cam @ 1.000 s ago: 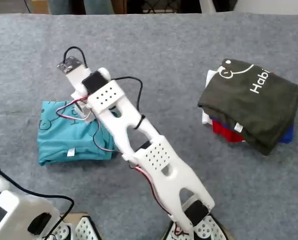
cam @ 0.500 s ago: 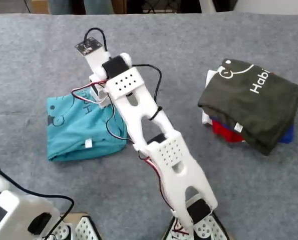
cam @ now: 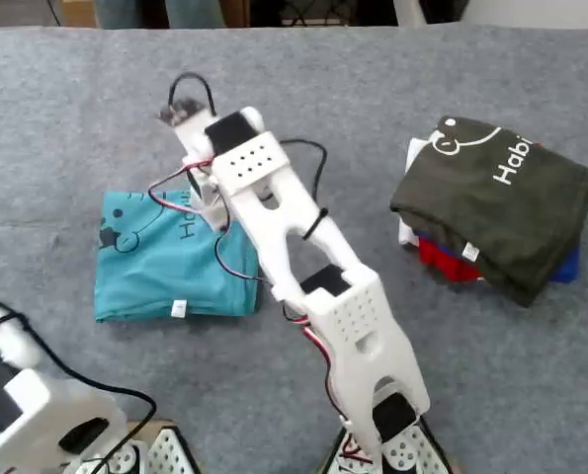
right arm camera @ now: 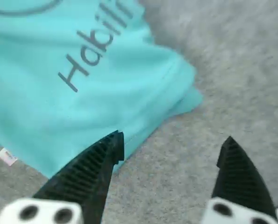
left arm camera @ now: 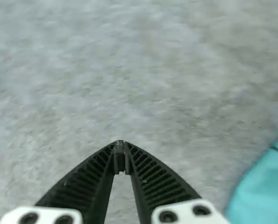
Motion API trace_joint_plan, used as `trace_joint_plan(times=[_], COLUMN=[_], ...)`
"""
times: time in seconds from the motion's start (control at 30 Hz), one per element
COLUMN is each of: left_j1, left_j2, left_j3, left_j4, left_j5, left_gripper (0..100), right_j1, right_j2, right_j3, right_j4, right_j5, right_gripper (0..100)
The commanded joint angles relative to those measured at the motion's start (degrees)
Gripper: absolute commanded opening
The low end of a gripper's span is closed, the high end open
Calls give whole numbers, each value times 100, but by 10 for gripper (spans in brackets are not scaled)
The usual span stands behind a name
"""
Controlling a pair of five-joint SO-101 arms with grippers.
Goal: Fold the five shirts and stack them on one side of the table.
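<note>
Shirts totalled 5: 1 teal shirt [cam: 165, 262] lay folded on the desk [cam: 373, 118], 4 in 1 stack [cam: 496, 207] well apart; right hand [right arm camera: 174, 140] was apart, left hand [left arm camera: 119, 144] together.

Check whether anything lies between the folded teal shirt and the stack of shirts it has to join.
No object does: bare grey table separates the teal shirt from the stack. Only the right arm itself crosses above that stretch, its open right gripper at the shirt's edge.
</note>
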Motion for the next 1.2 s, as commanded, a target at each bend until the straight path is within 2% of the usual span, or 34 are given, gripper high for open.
trace_joint_plan(times=[0.0,0.1,0.17,0.23,0.33,0.43,0.53,0.7,0.93,1.17], left_j1=[1095,1930,2396,2774,3099,3345,3319,2501,1710,1833], left_j2=[-123,-123,-114,-132,-88,281,870,1969,2708,2708], left_j3=[-690,-927,-892,-778,-620,-136,215,-127,-690,-1420], left_j4=[237,273,290,316,237,-246,-809,-1398,-1380,-378], left_j5=[431,651,686,686,686,668,642,589,158,193], left_gripper=[30,30,30,30,30,30,30,29,29,29], right_j1=[325,519,563,563,554,422,141,-422,-800,-1002], right_j2=[-822,-1314,-1675,-2062,-2527,-2800,-2844,-2818,-2818,-2730], right_j3=[-233,163,620,1121,1771,2273,2607,2967,3442,3943], right_j4=[44,53,53,35,18,-9,-220,-633,-1116,-1600], right_j5=[-9,-290,-510,-571,-607,-580,-607,-607,-607,-818], right_gripper=[215,3,50,13,15,15,15,15,15,15])
